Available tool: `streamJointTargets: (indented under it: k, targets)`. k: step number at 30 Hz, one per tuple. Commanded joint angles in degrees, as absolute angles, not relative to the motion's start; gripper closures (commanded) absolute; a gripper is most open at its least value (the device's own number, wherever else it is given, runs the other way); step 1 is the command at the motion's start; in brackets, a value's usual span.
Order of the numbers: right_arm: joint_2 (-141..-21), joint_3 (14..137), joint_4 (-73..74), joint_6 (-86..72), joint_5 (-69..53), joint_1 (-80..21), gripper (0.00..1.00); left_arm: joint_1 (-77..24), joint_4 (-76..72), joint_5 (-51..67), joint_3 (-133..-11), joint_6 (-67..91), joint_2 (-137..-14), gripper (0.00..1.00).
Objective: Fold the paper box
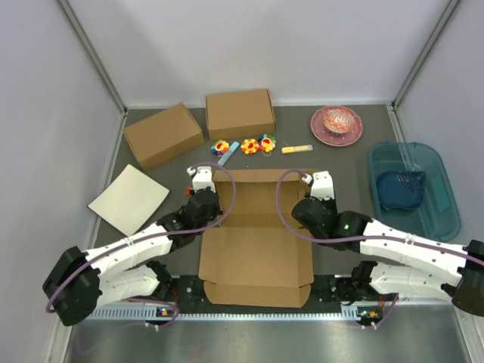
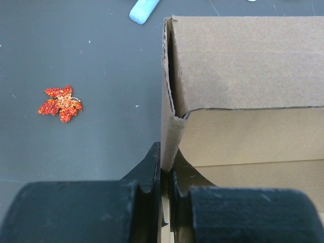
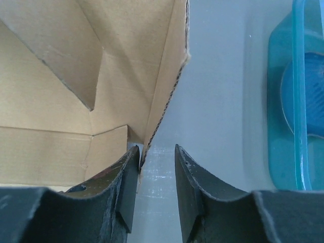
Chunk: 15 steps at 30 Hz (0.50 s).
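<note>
A dark grey worktop [image 1: 340, 162] is walled in by pale panels. The paper box [image 1: 257, 257] is found at the centre near edge, between the two arms. It is only partly formed: its near panel is laid flat with tabs spread, and its far half is raised into upright walls. The left arm [image 1: 128, 253] is reached in to the box's left wall, and the left jaws are seen clamped on that wall's upright cardboard edge, just short of the far-left corner, where a narrow gap is left between the walls. The right arm [image 1: 401, 246] is brought to the right wall. The right jaws are held apart with a clear gap, and the wall's near corner is pressed against the inner face of one finger [image 3: 129, 177]; nothing is gripped. A blue translucent tray [image 1: 442, 197] is set well to the right. Two closed brown boxes [image 1: 163, 134] [image 1: 240, 113] are placed at the far left. An off-white square board [image 1: 128, 199] is laid flat at the left. A pink plate [image 1: 321, 130] carrying a small bowl [image 1: 338, 119] is noted at the far right. Three flower-like ornaments [image 1: 249, 146], a pale blue stick [image 1: 229, 152] and a yellow stick [image 1: 297, 149] are scattered beyond the box. A glittery red leaf [image 2: 61, 103] is recorded beside the left wall.
</note>
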State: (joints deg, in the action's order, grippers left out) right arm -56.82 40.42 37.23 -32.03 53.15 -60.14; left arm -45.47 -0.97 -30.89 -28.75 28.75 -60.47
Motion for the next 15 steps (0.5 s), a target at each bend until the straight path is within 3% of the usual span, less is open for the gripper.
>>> streamJointTargets:
  k: [1,6,15]
  targets:
    - [-56.6,39.2,32.6,-31.4,54.3,-58.4,0.7,-45.3,2.0,-31.1,-27.9,27.7,-59.8,1.0]
    - [-53.4,38.1,30.1,-30.2,50.7,-58.4,1.0,-45.3,1.8,-30.9,-28.4,27.9,-60.8,1.0]
    - [-41.7,37.4,27.2,-30.2,34.6,-58.4,1.0,-45.5,-3.4,-32.3,-27.9,26.6,-61.1,1.0]
